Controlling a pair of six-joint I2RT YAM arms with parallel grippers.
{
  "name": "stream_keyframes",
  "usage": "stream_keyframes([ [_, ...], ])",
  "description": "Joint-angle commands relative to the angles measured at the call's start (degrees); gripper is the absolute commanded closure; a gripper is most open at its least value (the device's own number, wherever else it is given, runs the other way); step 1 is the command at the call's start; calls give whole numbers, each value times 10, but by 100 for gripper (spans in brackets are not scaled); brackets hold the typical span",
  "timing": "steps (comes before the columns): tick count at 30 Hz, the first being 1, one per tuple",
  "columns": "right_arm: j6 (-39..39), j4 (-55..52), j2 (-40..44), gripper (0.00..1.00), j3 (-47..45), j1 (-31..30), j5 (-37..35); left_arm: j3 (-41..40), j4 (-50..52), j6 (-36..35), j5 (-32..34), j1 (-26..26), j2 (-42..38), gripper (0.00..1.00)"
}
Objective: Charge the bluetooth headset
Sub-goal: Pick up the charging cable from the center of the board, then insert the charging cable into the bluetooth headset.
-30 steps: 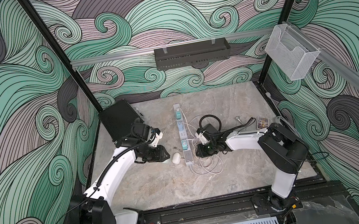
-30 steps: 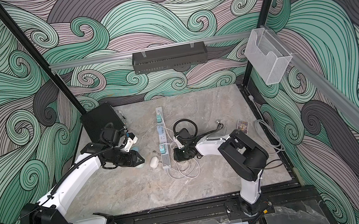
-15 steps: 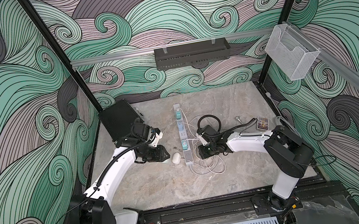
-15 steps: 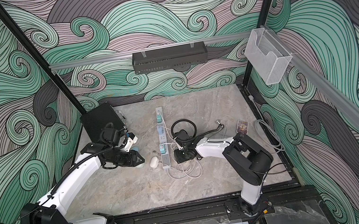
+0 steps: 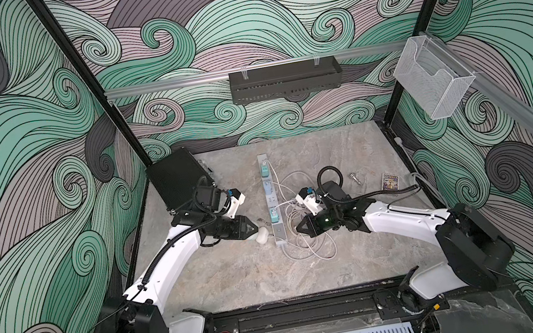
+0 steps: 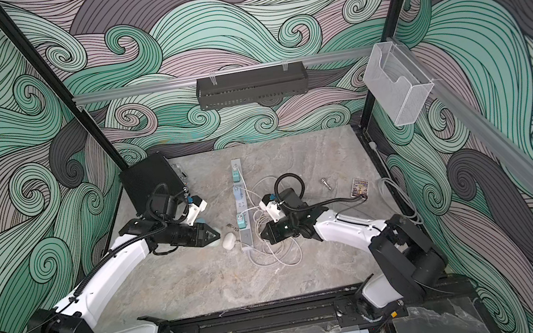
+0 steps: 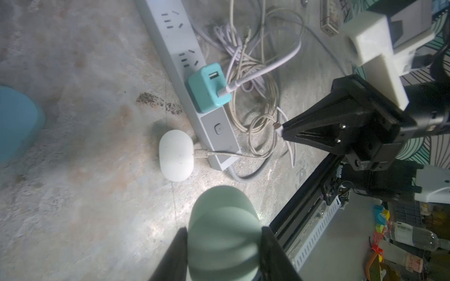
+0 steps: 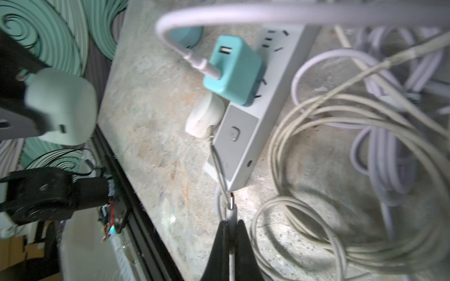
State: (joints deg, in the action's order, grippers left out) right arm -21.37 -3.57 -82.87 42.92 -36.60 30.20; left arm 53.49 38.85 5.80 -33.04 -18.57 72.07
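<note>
My left gripper (image 7: pixel 224 231) is shut on a pale green bluetooth headset case (image 7: pixel 222 219), held a little above the table. The right wrist view shows this case (image 8: pixel 60 107) with its small port facing out. My right gripper (image 8: pixel 230 222) is shut on the white plug of a charging cable (image 8: pixel 231 206), its metal tip pointing at the end of the grey power strip (image 8: pixel 243 136). In both top views the grippers (image 5: pixel 256 231) (image 6: pixel 263 234) face each other across the strip (image 5: pixel 271 196). A white case (image 7: pixel 176 155) lies beside the strip with a cable plugged in.
Teal chargers (image 7: pixel 209 87) sit in the power strip. Loose white and lilac cables (image 5: pixel 308 241) lie tangled right of it. A black box (image 5: pixel 178 179) stands at the back left. A small bolt (image 5: pixel 355 179) and a card (image 5: pixel 391 182) lie at the right.
The right arm's elbow has swung outward to the right while its gripper stayed over the cables by the strip. The left arm has moved only a little.
</note>
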Motion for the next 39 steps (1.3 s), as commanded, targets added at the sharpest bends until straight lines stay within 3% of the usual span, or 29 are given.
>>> stream_keyframes([
  [1,7,22,22,100,-7,4,90,-6,-81,-23,-44,-17,-31,79],
  [12,-21,-41,83,100,43,3,132,6,-128,-72,-16,-74,-5,81],
  [22,-24,-128,62,100,103,-4,135,28,-138,-103,8,-110,19,81],
  [39,-11,-158,36,100,134,-15,134,49,-129,-132,22,-144,37,81],
])
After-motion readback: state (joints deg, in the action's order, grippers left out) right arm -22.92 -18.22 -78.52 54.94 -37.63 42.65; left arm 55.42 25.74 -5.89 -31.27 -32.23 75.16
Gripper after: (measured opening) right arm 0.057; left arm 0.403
